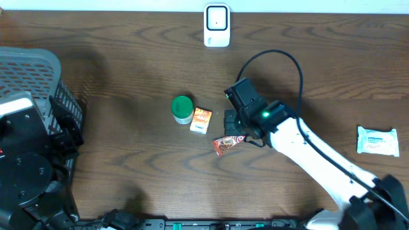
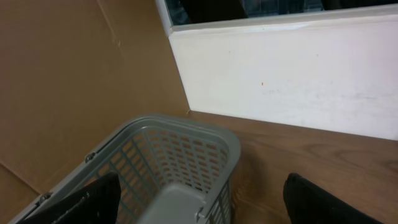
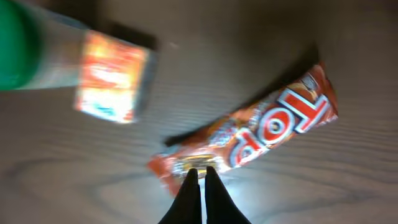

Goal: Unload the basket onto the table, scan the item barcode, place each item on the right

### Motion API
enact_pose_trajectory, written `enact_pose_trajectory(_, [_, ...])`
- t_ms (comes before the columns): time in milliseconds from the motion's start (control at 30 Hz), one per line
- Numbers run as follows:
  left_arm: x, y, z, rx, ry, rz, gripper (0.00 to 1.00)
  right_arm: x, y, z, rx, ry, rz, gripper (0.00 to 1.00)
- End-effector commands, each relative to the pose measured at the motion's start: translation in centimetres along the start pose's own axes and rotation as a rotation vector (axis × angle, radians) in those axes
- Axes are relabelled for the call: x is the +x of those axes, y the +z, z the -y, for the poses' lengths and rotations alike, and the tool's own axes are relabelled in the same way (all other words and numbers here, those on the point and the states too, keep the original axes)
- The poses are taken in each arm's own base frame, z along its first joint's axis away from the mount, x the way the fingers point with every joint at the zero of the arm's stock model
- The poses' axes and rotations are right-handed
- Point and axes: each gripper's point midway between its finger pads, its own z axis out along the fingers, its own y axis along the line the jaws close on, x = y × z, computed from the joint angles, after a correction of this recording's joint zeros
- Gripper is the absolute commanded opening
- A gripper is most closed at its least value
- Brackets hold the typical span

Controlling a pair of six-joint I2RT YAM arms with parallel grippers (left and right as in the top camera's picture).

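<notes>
The wooden table [image 1: 128, 51] carries a grey basket [image 1: 38, 70] at its left edge. The left gripper [image 2: 202, 186] hangs over that basket with its fingers spread wide and nothing between them. A white scanner [image 1: 216, 25] stands at the far edge, well apart from the goods.

Near the middle sit a green-lidded jar [image 1: 183, 108] and a small orange box [image 1: 202, 119], the two touching. Just beside them lies the candy bar [image 1: 227, 145].

The right gripper [image 3: 199, 175] is clenched tight, its tips meeting in empty air above the bar. They are not touching the wrapper.

The step in hand looks like the pick-up. A hold on the bar's body would probably serve better than one on the thin edge, so the bar will not swing on the way to the scanner.

The bar lies flat, printed face up. Its long axis runs diagonally, the far end pointing towards the right arm. No barcode shows, so it is likely underneath and will need turning to face the scanner.
</notes>
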Motion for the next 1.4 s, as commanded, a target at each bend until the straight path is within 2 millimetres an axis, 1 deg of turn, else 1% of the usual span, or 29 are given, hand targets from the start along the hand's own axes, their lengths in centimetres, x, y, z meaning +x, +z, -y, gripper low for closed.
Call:
enact_pose_trajectory(0, [0.1, 0.1, -0.1, -0.013, -0.001, -0.004, 0.84, 2.0, 4.0, 2.9, 0.123, 0.001, -0.068, 0.01])
enact_pose_trajectory(233, [0.1, 0.1, -0.1, -0.013, -0.001, -0.004, 0.84, 3.6, 9.7, 3.9, 0.165, 0.017, -0.146, 0.01])
enact_pose_trajectory(333, [0.1, 0.1, -0.1, -0.013, -0.001, -0.004, 0.84, 4.2, 10.5, 4.0, 0.147, 0.031, -0.184, 0.01])
enact_pose_trajectory(400, [0.1, 0.1, -0.1, -0.012, 0.0, -0.004, 0.84, 3.7, 10.1, 4.0, 0.145, 0.036, -0.173, 0.01])
enact_pose_trajectory(467, [0.1, 0.1, -0.1, -0.012, -0.001, -0.004, 0.84, 2.4, 9.0, 3.9, 0.132, 0.021, -0.145, 0.01])
enact_pose_trajectory(533, [0.1, 0.1, -0.1, -0.013, -0.001, -0.004, 0.84, 0.5, 7.0, 3.5, 0.111, 0.017, -0.103, 0.01])
enact_pose_trajectory(567, [0.1, 0.1, -0.1, -0.012, -0.001, -0.004, 0.84, -0.8, 5.4, 3.3, 0.095, 0.028, -0.07, 0.01])
enact_pose_trajectory(633, [0.1, 0.1, -0.1, -0.013, -0.001, -0.004, 0.84, -2.7, 2.8, 3.2, 0.072, 0.051, -0.015, 0.01])
enact_pose_trajectory(667, [0.1, 0.1, -0.1, -0.012, -0.001, -0.004, 0.84, -3.7, 1.3, 3.3, 0.058, 0.066, 0.02, 0.29])
enact_pose_trajectory(700, [0.1, 0.1, -0.1, -0.013, 0.0, -0.004, 0.84, -4.3, 0.4, 3.5, 0.05, 0.072, 0.044, 0.55])
enact_pose_trajectory(733, [0.1, 0.1, -0.1, -0.013, -0.001, -0.004, 0.84, -4.8, -0.7, 4.5, 0.05, 0.08, 0.068, 0.94])
enact_pose_trajectory(767, [0.1, 0.1, -0.1, -0.012, 0.0, -0.004, 0.84, -4.8, -0.9, 5.5, 0.061, 0.089, 0.065, 0.99])
enact_pose_trajectory(833, [0.1, 0.1, -0.1, -0.013, -0.001, -0.004, 0.84, -4.4, -0.3, 6.8, 0.055, 0.075, 0.034, 0.99])
enact_pose_trajectory(900, [0.1, 0.1, -0.1, -0.013, -0.001, -0.004, 0.84, -3.9, 1.0, 7.2, -0.025, -0.001, -0.015, 0.99])
enact_pose_trajectory(933, [0.1, 0.1, -0.1, -0.013, -0.001, -0.004, 0.84, -3.6, 1.7, 7.0, -0.097, -0.054, -0.04, 0.99])
enact_pose_trajectory(1000, [0.1, 0.1, -0.1, -0.013, -0.001, -0.004, 0.84, -3.2, 2.5, 6.2, -0.295, -0.167, -0.084, 0.99])
enact_pose_trajectory(1033, [0.1, 0.1, -0.1, -0.012, -0.001, -0.004, 0.84, -3.2, 2.8, 6.4, -0.357, -0.191, -0.091, 0.99])
enact_pose_trajectory(1067, [0.1, 0.1, -0.1, -0.013, -0.001, -0.004, 0.84, -3.4, 3.2, 7.1, -0.399, -0.194, -0.092, 0.99])
enact_pose_trajectory(1133, [0.1, 0.1, -0.1, -0.013, -0.001, -0.004, 0.84, -3.9, 4.3, 8.9, -0.421, -0.151, -0.088, 0.99])
enact_pose_trajectory(1167, [0.1, 0.1, -0.1, -0.012, -0.001, -0.004, 0.84, -4.2, 4.7, 9.4, -0.451, -0.142, -0.079, 0.99])
enact_pose_trajectory(1267, [0.1, 0.1, -0.1, -0.012, -0.001, -0.004, 0.84, -4.6, 5.8, 10.1, -0.529, -0.143, -0.062, 0.99])
enact_pose_trajectory(1367, [0.1, 0.1, -0.1, -0.012, -0.001, -0.004, 0.84, -4.1, 7.3, 10.3, -0.547, -0.135, -0.084, 0.99])
